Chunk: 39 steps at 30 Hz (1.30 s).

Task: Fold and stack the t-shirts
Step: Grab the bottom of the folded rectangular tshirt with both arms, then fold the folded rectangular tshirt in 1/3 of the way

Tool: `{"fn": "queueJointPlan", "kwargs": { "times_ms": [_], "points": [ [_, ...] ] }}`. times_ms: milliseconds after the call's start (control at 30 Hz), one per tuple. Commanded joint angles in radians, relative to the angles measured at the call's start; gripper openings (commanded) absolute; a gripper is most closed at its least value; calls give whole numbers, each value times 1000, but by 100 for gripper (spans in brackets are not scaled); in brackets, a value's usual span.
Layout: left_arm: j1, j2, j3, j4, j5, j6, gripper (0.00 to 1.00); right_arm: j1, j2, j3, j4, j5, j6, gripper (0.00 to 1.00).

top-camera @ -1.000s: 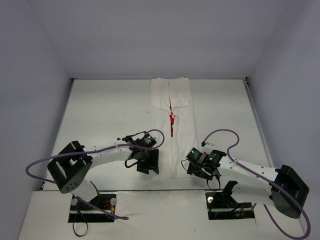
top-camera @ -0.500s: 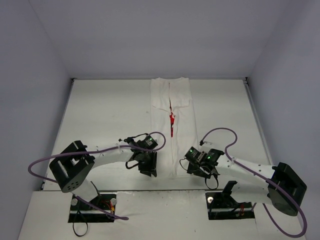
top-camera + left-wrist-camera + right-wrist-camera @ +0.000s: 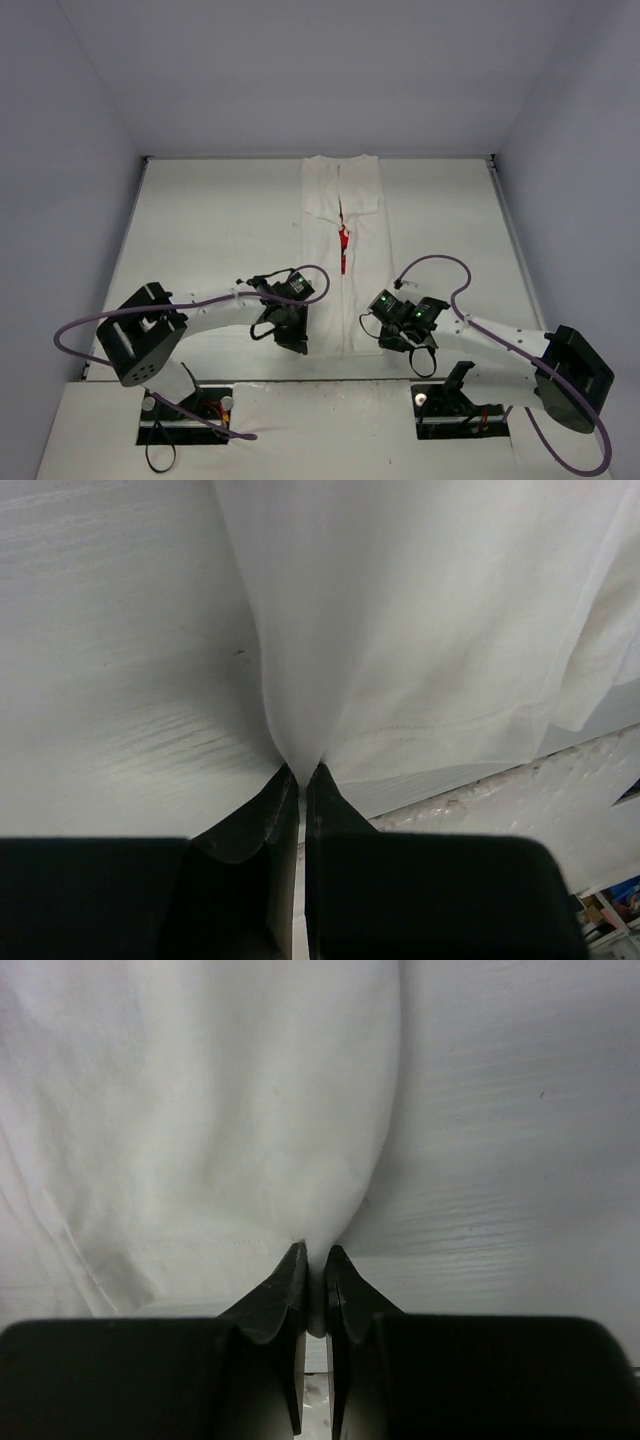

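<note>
Top view: the t-shirt [image 3: 342, 250] lies as a long narrow strip down the middle of the bench [image 3: 200, 230], with its hem at the near edge. The left end effector [image 3: 295, 335] and right end effector [image 3: 385, 335] sit at the two hem corners.

Left wrist view: the left end effector [image 3: 302, 770] is clamped on a pinch of white fabric.

Right wrist view: same deal, the right end effector [image 3: 311, 1255] is pinching the hem.

Looks like the lengthwise fold is starting. Next I'd lift both corners evenly and carry them toward the far end.
</note>
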Motion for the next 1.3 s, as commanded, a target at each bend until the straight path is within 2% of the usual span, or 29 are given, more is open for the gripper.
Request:
{"fn": "queueJointPlan", "kwargs": {
  "times_ms": [0, 400, 567, 733, 900, 1167, 1267],
  "points": [
    [11, -58, 34, -116, -82, 49, 0, -3, -22, 28, -34, -2, -17, 0],
    [10, -173, -11, -163, -65, 36, 0, 77, -70, 42, -153, -34, 38, 0],
    [9, -217, -14, -214, -65, 40, 0, 152, -66, 43, -186, -47, 96, 0],
    [10, -271, 45, -301, -119, 63, 0, 176, -84, 134, -260, 43, 106, 0],
    [55, -256, 163, -351, -156, 121, 0, 137, 8, 295, -313, 120, 20, 0],
    [245, -119, 387, -354, -158, 276, 0, -71, 107, 468, -315, 159, -229, 0],
    [268, -43, 469, -355, -170, 327, 0, -157, 165, 558, -314, 159, -316, 0]
  ]
}}
